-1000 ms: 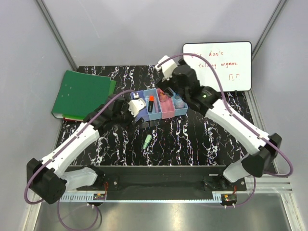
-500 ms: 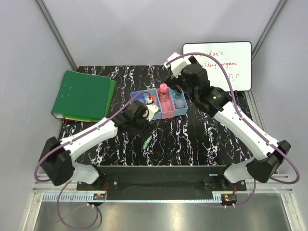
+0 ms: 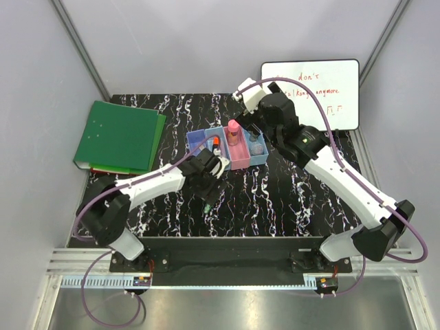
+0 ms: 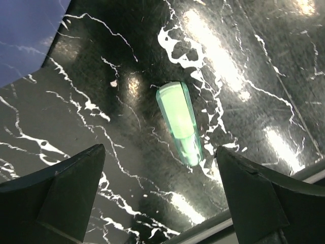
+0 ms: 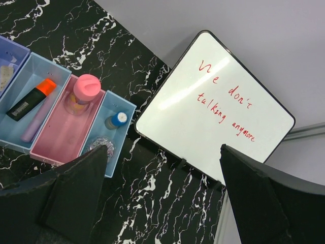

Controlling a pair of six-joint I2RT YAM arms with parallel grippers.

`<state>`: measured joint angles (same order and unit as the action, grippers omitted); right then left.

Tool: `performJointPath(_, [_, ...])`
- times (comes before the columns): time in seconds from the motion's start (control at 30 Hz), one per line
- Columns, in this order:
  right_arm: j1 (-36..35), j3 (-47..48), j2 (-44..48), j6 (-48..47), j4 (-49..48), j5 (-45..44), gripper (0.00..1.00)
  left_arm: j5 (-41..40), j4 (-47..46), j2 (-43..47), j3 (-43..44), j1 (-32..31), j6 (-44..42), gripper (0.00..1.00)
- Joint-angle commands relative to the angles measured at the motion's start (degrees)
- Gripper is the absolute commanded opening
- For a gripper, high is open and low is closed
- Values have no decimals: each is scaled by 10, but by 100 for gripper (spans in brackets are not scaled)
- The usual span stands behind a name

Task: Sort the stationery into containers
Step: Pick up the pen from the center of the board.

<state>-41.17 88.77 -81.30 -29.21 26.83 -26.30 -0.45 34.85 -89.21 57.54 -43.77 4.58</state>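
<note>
1. Left gripper (image 4: 158,150) is hanging wide open and empty, straight over the green highlighter (image 4: 177,119). The highlighter is lying flat on the table (image 3: 275,199) near the front edge, apart from the bins (image 5: 56,137).
2. Highlighter is sitting nearer one finger than the other. On closing, that finger is likely touching first and shoving or spinning it instead of clamping it.
3. Body and tabletop are both looking glossy. A shallow pinch is risking a squirt-out, and going too deep is risking fingertips scraping the table.
4. Further back, one bin is already holding the marker (image 5: 33,99), so room is getting tight. A high release is risking a bounce-out or the highlighter landing across a divider.
5. Pink-capped tube (image 5: 86,87) is standing upright in the pink bin, poking above the rim. A low carry path is risking knocking it over.
6. Right gripper (image 5: 160,152) is hovering wide open and empty, above the bins' far end. If both arms are working the bins at once, they are risking a clash.
7. Whiteboard (image 5: 213,101) is leaning against the back wall, to the right of the bins, so a wide right-arm swing is risking a bump.
</note>
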Motion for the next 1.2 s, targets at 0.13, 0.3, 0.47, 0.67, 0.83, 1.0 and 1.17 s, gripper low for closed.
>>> performJointPath(0.13, [7, 2, 24, -7, -15, -1, 100, -6, -19, -85, 35, 0, 21, 97])
performJointPath(0.3, [9, 3, 24, -1, -14, 3, 100, 1, 1, -126, 63, 0, 18, 97])
performJointPath(0.47, [11, -4, 31, -1, -14, 5, 99, 1, 2, -140, 69, 0, 17, 77])
performJointPath(0.67, [14, -3, 30, 5, -14, 7, 98, 14, 4, -142, 74, 0, 12, 27])
performJointPath(0.83, [15, -3, 31, 6, -14, 8, 98, 10, 4, -140, 72, 0, 13, 13])
performJointPath(1.0, [16, -4, 31, 5, -15, 9, 98, 6, 4, -133, 71, 0, 12, 0])
performJointPath(1.17, [15, -10, 32, 2, -14, 6, 98, -11, 5, -101, 68, 0, 11, 0])
